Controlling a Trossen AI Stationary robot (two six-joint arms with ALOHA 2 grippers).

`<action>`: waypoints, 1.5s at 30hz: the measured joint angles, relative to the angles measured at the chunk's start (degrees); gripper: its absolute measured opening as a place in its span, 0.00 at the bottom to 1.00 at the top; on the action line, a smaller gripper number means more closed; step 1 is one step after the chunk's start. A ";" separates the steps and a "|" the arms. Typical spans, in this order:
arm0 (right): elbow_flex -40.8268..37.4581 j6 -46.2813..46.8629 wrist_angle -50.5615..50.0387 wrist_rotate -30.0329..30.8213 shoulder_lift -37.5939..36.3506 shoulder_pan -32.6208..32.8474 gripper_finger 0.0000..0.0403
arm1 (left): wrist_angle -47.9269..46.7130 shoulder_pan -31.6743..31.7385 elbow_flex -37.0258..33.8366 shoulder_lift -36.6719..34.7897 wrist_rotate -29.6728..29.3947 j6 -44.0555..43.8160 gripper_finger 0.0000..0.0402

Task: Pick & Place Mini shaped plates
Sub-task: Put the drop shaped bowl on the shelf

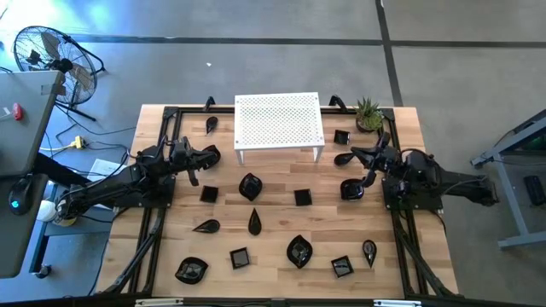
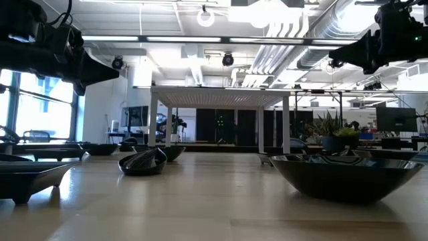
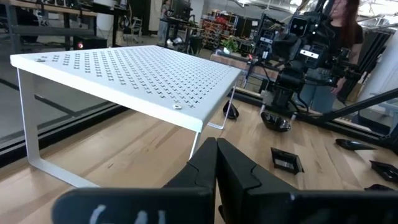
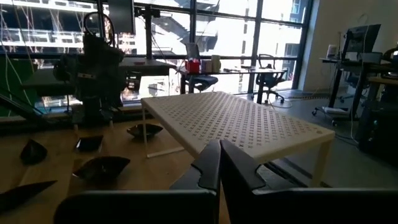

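Observation:
Several small glossy black mini shaped plates lie flat and scattered over the wooden table, among them a leaf form [image 1: 250, 186], a square [image 1: 303, 197] and a teardrop [image 1: 254, 223]. My left gripper [image 1: 215, 156] hovers level at the table's left, shut and empty; its fingertips [image 3: 216, 163] meet, pointing at the white perforated stand [image 3: 130, 78]. My right gripper [image 1: 353, 155] hovers level at the right, also shut and empty [image 4: 219, 163], above and beside a small teardrop plate [image 1: 343, 159] and a rounded plate [image 1: 351, 189].
The white perforated stand [image 1: 279, 122] rests on its legs at the far middle, between the two grippers. A small green potted plant [image 1: 368, 113] sits at the far right corner. A person [image 3: 339, 37] stands beyond the table's right side. Black frame rails [image 1: 162, 162] run along the table's edges.

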 joint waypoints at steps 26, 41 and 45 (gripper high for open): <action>1.59 13.88 -0.39 -3.03 16.45 -14.69 0.00 | -0.35 0.01 0.13 0.02 0.41 0.43 0.00; 17.28 15.62 -23.48 -12.11 34.82 -27.11 0.02 | -0.37 0.01 0.17 0.02 1.04 0.42 0.00; 21.87 13.26 -28.74 -15.33 41.40 -28.24 0.10 | -0.38 0.01 0.17 0.02 1.05 0.42 0.00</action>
